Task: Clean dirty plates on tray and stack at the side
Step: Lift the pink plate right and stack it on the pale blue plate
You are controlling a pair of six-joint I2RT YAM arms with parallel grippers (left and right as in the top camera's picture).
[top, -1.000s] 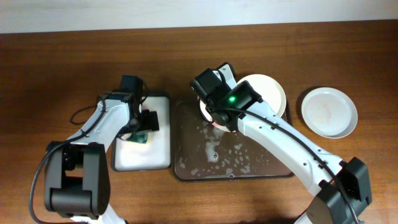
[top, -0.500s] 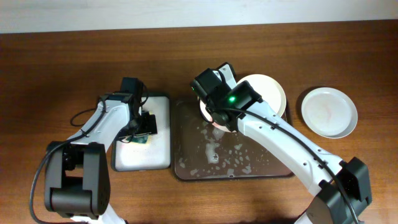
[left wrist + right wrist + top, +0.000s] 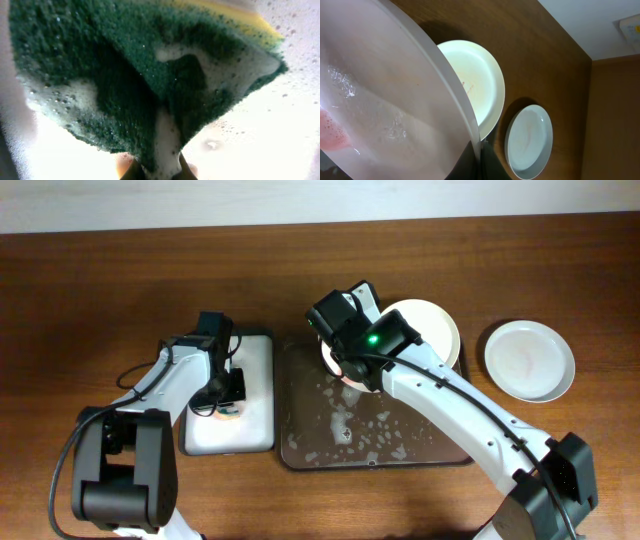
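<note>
Compared with the overhead view of a second earlier, the left gripper [image 3: 226,394] has been lowered onto the small white tray [image 3: 256,430] and closed. The right arm is unchanged. In the left wrist view the jaws are seen clamped on a green sponge [image 3: 125,75] with a yellow backing, laden with foam.

The right gripper [image 3: 481,162] is closed on the rim of one plate [image 3: 385,100], which is held tilted over the upper left part of the dark tray [image 3: 400,448]. A pink-red smear [image 3: 330,136] and water droplets are visible on its face, so it is judged not yet cleaned.

A cream plate [image 3: 435,330] lies at the upper right corner of the dark tray, overlapping its rim, and a thin red mark is seen at its centre. A pale plate [image 3: 530,360] lies alone on the table, well to the right of the tray. Faint marks are seen on it, though it cannot be told whether it has been washed.

No stack has been formed. The task is judged to be at an early stage: the sponge has just been taken up, while scrubbing and stacking remain to be done.
</note>
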